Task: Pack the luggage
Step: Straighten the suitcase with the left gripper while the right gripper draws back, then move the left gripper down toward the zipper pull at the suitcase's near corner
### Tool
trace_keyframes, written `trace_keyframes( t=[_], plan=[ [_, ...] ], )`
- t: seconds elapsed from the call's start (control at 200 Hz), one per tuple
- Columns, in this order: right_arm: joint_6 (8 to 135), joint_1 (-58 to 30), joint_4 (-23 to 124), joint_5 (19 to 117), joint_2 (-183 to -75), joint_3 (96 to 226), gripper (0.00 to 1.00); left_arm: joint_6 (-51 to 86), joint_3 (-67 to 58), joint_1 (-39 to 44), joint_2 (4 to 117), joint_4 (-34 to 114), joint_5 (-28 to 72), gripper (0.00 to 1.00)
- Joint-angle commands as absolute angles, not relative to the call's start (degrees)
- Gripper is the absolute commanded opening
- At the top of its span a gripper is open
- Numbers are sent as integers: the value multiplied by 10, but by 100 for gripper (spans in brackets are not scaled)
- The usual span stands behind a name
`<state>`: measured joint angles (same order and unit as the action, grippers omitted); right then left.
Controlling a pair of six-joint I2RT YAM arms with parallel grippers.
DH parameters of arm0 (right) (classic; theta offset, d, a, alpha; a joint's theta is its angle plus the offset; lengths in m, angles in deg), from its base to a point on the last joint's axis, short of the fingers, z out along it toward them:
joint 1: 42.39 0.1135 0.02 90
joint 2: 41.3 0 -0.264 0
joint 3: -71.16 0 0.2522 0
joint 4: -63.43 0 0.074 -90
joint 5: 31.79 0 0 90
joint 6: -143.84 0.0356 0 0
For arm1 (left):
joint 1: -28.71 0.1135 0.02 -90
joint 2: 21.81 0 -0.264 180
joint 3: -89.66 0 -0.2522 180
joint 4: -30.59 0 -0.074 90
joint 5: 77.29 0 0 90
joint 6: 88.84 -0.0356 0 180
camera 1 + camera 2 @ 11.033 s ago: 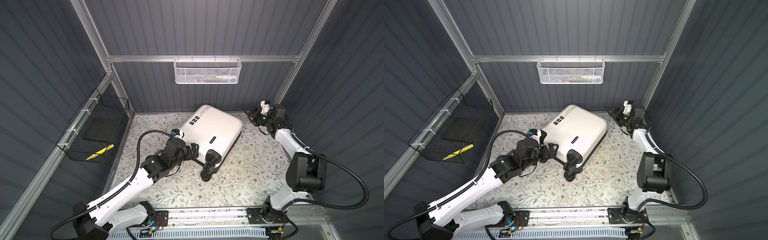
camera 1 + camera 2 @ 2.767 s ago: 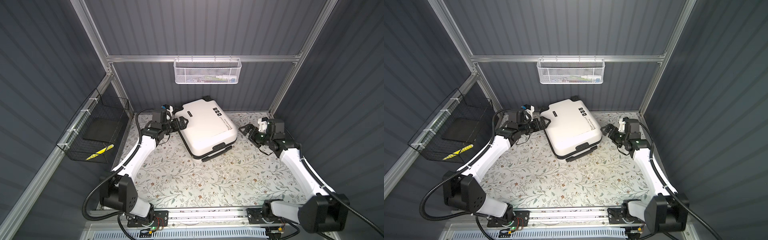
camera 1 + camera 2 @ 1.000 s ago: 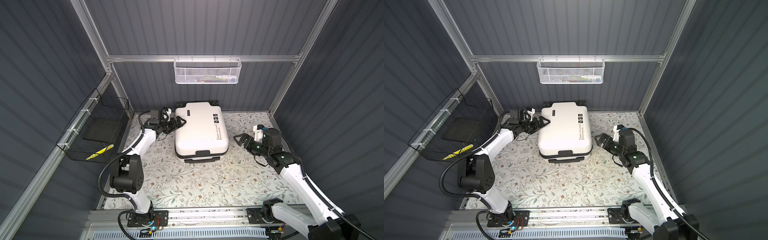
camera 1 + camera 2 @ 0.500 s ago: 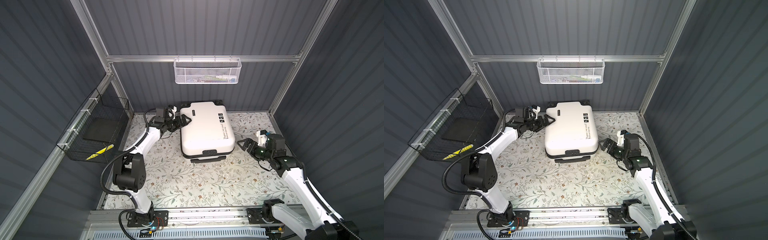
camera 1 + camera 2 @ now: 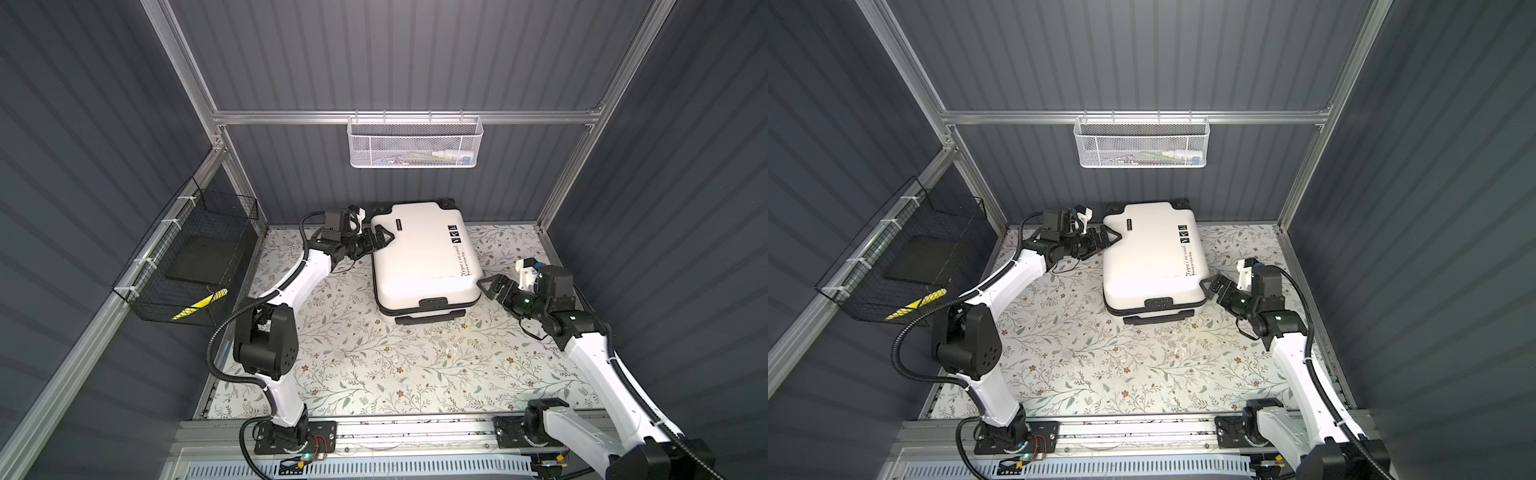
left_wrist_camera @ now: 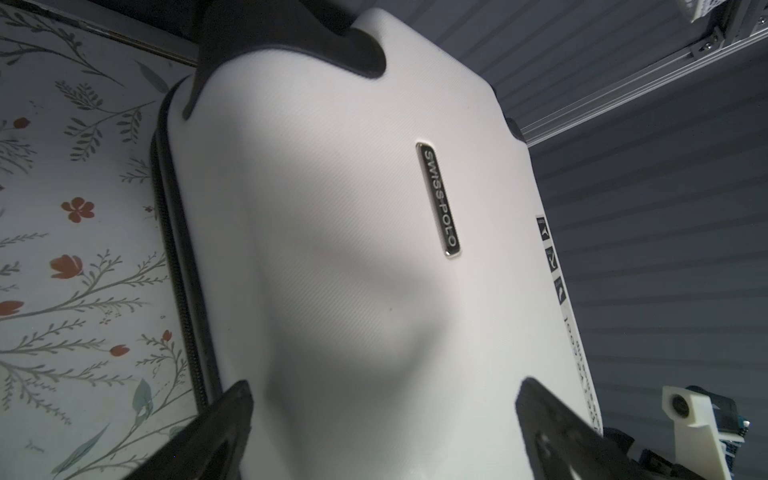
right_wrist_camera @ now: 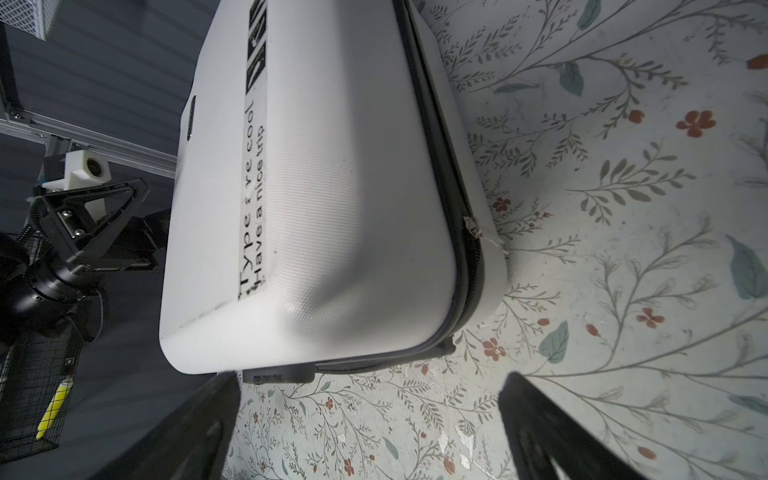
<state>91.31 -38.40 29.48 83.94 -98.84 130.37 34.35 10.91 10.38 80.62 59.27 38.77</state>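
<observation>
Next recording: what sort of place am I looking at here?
Probably a purpose-built robot test cell, not a real room: an aluminium frame holds dark panel walls, two arms are mounted on a base rail, and the luggage lies on a floral mat.

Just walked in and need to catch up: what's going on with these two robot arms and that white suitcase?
Two robot arms are working at a white suitcase that lies flat and zipped shut on the flowery table, near the back wall. The left gripper is open at the suitcase's far left edge. The right gripper is open beside its near right corner. Neither is holding anything.
</observation>
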Motion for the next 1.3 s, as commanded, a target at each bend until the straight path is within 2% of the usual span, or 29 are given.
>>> trace_keyframes(
  t=[0.0,0.42,0.565,0.785,1.02,1.291],
  plan=[
    [910,-386,300,848,-996,1324,99,329,107,108,750,625,358,100],
    [900,-386,299,822,-1034,1349,99,298,2,114,588,775,153,100],
    [899,-386,310,853,-1049,1344,99,293,-19,114,555,828,122,100],
    [879,-386,305,861,-1049,1335,99,311,-75,114,494,821,113,100],
    [856,-386,260,866,-1033,1327,99,362,-85,103,475,845,78,100],
    [860,-387,241,865,-997,1315,99,420,-76,58,506,893,-2,100]
  ],
)
